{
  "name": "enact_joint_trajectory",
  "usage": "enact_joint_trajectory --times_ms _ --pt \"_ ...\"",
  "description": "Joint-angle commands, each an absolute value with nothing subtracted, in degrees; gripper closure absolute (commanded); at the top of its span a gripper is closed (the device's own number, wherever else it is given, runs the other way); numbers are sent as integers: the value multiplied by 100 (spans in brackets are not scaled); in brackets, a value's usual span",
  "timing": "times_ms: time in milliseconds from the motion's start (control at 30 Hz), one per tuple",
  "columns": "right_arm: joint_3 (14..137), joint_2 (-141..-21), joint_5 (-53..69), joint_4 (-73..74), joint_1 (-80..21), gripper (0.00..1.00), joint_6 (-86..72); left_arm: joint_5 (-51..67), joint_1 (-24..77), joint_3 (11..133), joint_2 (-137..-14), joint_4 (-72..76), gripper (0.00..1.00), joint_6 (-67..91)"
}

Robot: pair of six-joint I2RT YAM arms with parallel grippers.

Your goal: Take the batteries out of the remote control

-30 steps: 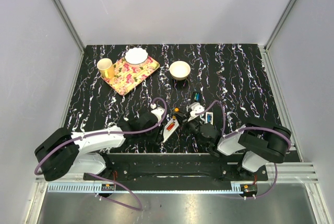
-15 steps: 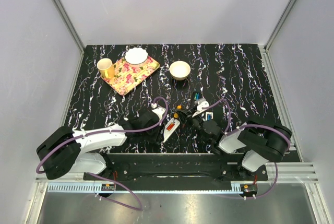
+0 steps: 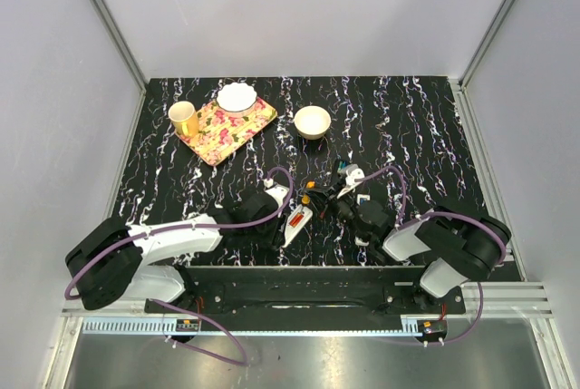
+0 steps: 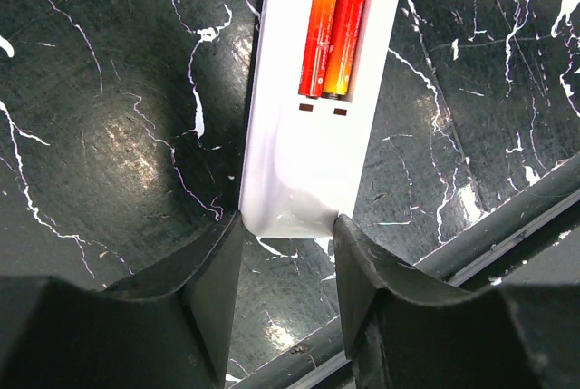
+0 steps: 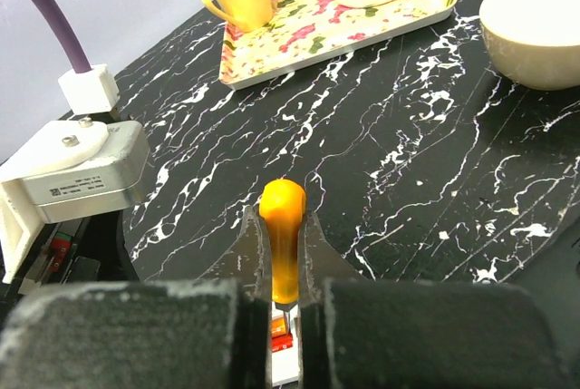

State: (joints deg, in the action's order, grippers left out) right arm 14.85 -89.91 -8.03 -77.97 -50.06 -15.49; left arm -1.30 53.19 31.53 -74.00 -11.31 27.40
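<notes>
A white remote (image 4: 308,162) lies on the black marbled table with its battery bay open. Two red-orange batteries (image 4: 333,31) sit side by side in the bay. My left gripper (image 4: 288,253) is shut on the remote's near end, one finger on each side. In the top view the remote (image 3: 295,222) lies at the front centre beside the left gripper (image 3: 279,217). My right gripper (image 5: 282,218) is shut on an orange-handled tool (image 5: 283,226). The tool points down at the batteries (image 5: 279,342). The right gripper (image 3: 317,200) hovers over the remote's far end.
A floral tray (image 3: 252,126) with a white bowl (image 3: 237,97) and a yellow mug (image 3: 183,118) stand at the back left. A cream bowl (image 3: 312,121) stands behind the grippers. A small blue-green thing (image 3: 342,169) and a white piece with blue (image 3: 362,199) lie by the right arm.
The right wrist has swung away from the table's near edge and tilted, with the orange tool staying over the remote's far end. The left gripper and remote have hardly moved.
</notes>
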Motion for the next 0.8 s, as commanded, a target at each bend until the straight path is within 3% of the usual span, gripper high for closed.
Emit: enact_joint_trajectory --times_ms 0,767 --pt "1626 -9079 360 -8833 -5098 100 -2285 -536 5300 3173 -7717 -782 65 2733" --pt "1977 -9106 1046 -8851 -4887 100 -2962 -571 5300 3243 -7857 -826 69 2742"
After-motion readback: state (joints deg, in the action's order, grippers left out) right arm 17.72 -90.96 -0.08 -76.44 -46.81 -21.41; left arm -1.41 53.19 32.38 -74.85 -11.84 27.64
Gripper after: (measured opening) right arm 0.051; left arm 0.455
